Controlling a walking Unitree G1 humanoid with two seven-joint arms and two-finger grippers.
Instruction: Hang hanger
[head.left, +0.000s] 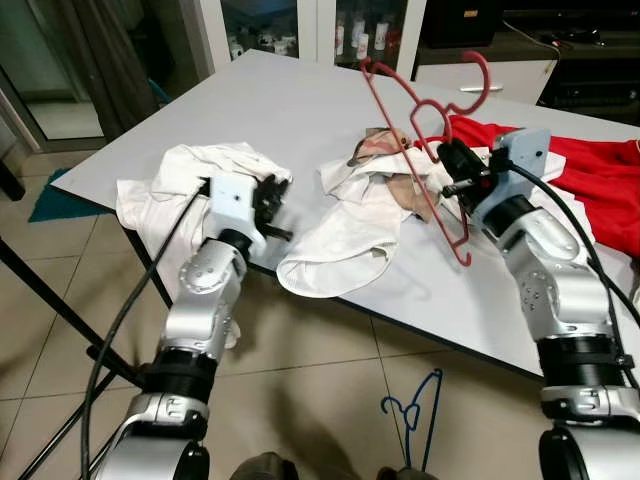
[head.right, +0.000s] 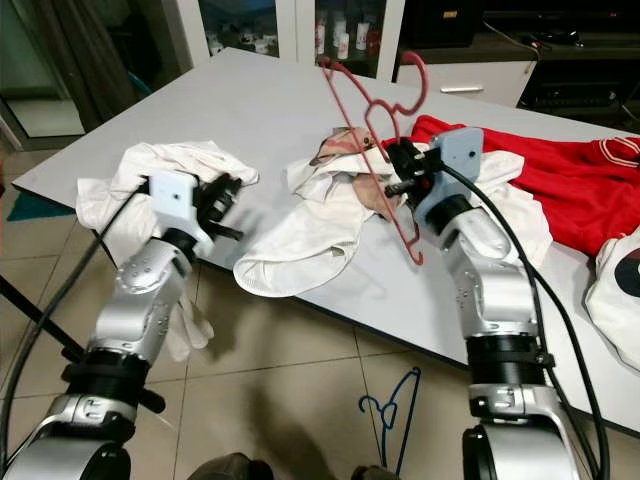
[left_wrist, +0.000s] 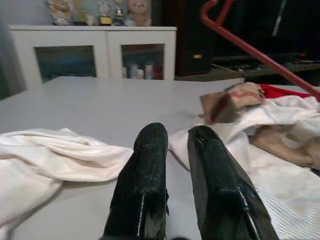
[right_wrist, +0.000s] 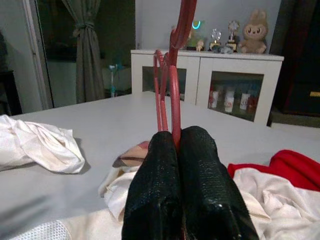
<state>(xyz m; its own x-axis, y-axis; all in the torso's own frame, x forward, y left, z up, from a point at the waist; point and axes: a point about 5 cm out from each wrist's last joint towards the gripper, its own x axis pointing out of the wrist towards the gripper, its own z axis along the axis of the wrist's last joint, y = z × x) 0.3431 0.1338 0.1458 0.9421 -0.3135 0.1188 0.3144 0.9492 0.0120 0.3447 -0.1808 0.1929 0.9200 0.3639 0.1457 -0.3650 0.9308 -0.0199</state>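
My right gripper (head.left: 450, 165) is shut on a red plastic hanger (head.left: 452, 235), gripping it near the neck and holding it tilted above the white table (head.left: 270, 110). The hanger's hook (head.left: 487, 80) points up and away, and its lower end hangs over a crumpled white garment (head.left: 340, 240). In the right wrist view the red hanger (right_wrist: 172, 90) rises from between the closed fingertips (right_wrist: 200, 150). My left gripper (head.left: 272, 205) hovers at the table's near edge beside a white cloth (head.left: 190, 170), its fingers (left_wrist: 150, 150) nearly together with nothing between them.
A red garment (head.left: 600, 170) lies on the table's right side. On the tiled floor a blue hanger (head.left: 415, 410) lies near my feet. A white glass-door cabinet (head.left: 330, 25) stands behind the table, and a black stand leg (head.left: 40, 290) crosses the floor at left.
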